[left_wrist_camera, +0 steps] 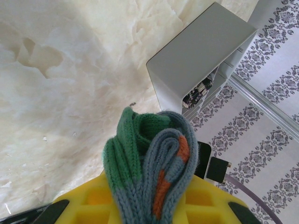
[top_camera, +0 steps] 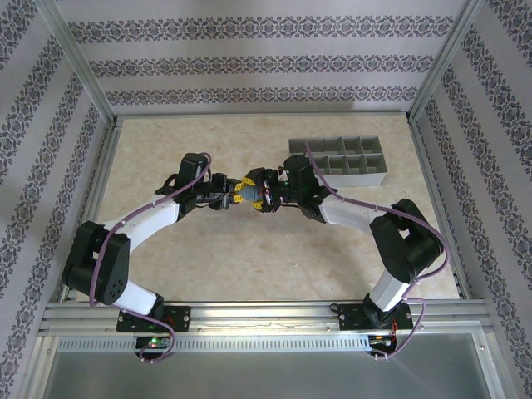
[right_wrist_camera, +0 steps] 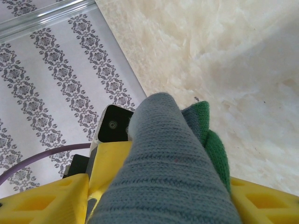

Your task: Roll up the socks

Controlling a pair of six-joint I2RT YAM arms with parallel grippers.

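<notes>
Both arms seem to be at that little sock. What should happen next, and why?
Probably the right pincer closes, then the left one lets go: so far only the left one clamps the folded grey-blue sock, and the grey tray stands on the right pincer's side.

No text, label, brand or number can be read anywhere.

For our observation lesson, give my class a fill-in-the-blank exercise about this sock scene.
The sock between the left end effector and right end effector has a ____ toe.
The end effector pads are ____.
The grey tray stands on the ____ arm's side.
Missing words: green, yellow, right.
</notes>
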